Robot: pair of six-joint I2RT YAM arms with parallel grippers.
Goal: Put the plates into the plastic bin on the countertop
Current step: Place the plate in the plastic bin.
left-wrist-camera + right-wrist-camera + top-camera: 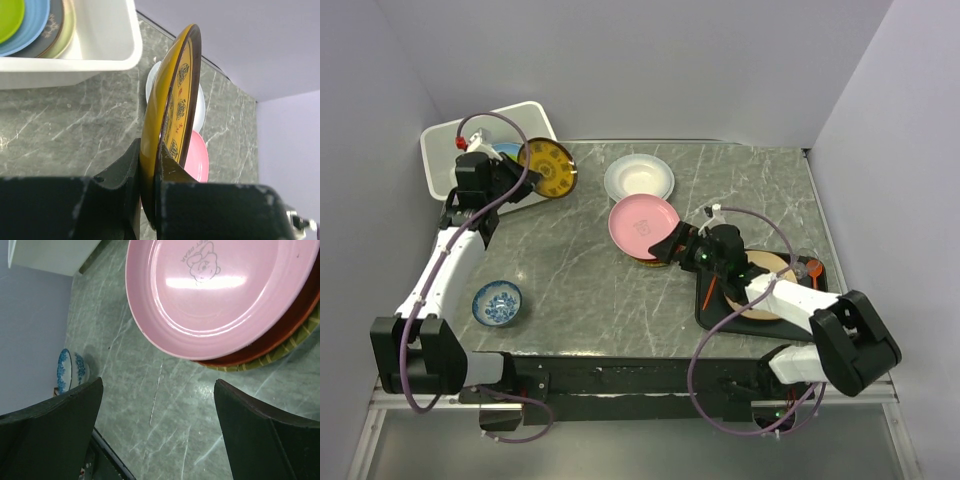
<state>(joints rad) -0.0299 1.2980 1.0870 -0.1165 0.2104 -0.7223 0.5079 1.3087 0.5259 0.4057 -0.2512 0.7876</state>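
My left gripper (525, 172) (152, 150) is shut on the rim of a yellow patterned plate (548, 168) (172, 100), which it holds on edge above the countertop (580, 260), just right of the white plastic bin (428, 160) (75, 65). Inside the bin lie a green plate (7, 17), a light blue plate (35, 25) and a cream one (67, 25). A pink plate (642, 225) (220, 285) tops a stack on a red-orange plate (295, 325) and a woven yellow one (295, 342). My right gripper (668, 243) (159, 384) stands open just short of that stack. A white plate (638, 178) lies behind.
A small blue-and-white bowl (497, 302) (70, 371) sits near the front left. A flat black tray (715, 312) at the right carries a tan round plate (767, 283), partly under my right arm. Walls close in the left, back and right.
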